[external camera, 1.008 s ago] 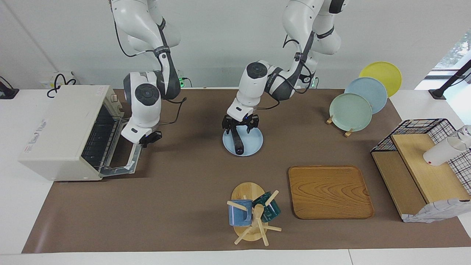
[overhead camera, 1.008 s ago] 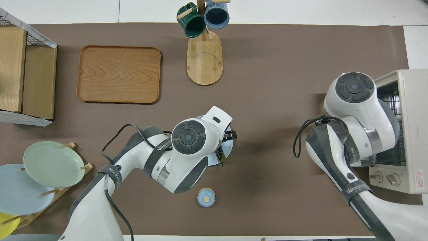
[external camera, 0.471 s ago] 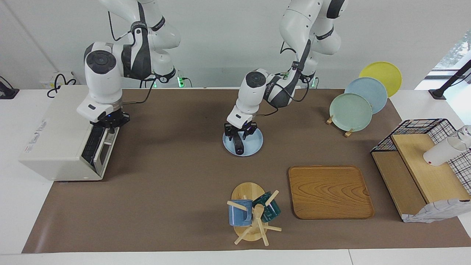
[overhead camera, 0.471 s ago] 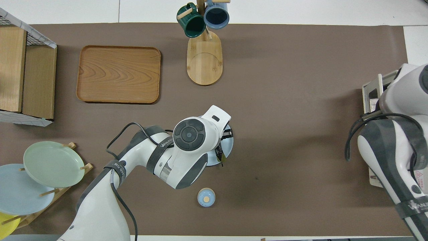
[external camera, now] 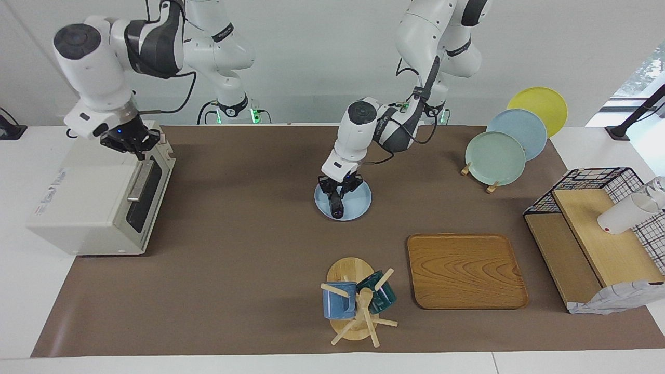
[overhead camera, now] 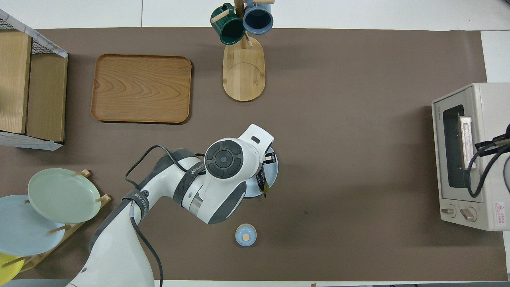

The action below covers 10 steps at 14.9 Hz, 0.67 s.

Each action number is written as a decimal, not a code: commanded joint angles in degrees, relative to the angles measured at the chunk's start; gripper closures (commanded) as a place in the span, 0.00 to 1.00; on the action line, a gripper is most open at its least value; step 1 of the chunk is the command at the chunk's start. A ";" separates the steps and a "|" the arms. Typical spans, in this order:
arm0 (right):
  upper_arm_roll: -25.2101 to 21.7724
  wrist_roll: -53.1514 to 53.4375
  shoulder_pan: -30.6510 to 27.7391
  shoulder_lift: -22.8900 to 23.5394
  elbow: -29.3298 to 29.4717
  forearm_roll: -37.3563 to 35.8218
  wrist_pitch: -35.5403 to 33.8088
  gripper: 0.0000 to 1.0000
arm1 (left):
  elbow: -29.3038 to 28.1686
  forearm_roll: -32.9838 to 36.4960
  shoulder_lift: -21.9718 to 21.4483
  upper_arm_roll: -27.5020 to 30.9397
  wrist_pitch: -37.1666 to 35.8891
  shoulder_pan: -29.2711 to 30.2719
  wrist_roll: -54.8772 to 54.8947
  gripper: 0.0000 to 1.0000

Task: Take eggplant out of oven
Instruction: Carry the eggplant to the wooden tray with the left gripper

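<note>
The dark eggplant (external camera: pixel 337 204) lies on a small light blue plate (external camera: pixel 358 200) in the middle of the table; in the overhead view its stem end (overhead camera: pixel 263 185) sticks out from under the left hand. My left gripper (external camera: pixel 340 190) is down on the plate, its fingers closing on the eggplant. The cream-white oven (external camera: pixel 85 200) stands at the right arm's end of the table with its glass door (overhead camera: pixel 454 151) shut. My right gripper (external camera: pixel 131 141) hangs just above the oven's top front edge and holds nothing that I can see.
A wooden tray (external camera: pixel 465 270) and a mug tree with two mugs (external camera: pixel 356 301) lie farther from the robots than the plate. A plate rack (external camera: pixel 499 156) and a wire basket with wooden shelves (external camera: pixel 597 228) stand at the left arm's end. A small blue lid (overhead camera: pixel 246 234) lies near the robots.
The oven door has gone from open to shut, and the right gripper has risen from it to above the oven's top. The left gripper's fingers have closed in on the eggplant.
</note>
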 commanded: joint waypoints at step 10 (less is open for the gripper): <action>0.80 8.29 2.33 10.35 17.47 8.91 -13.80 0.00 | 1.46 3.12 -2.17 2.24 -3.51 4.13 2.23 1.00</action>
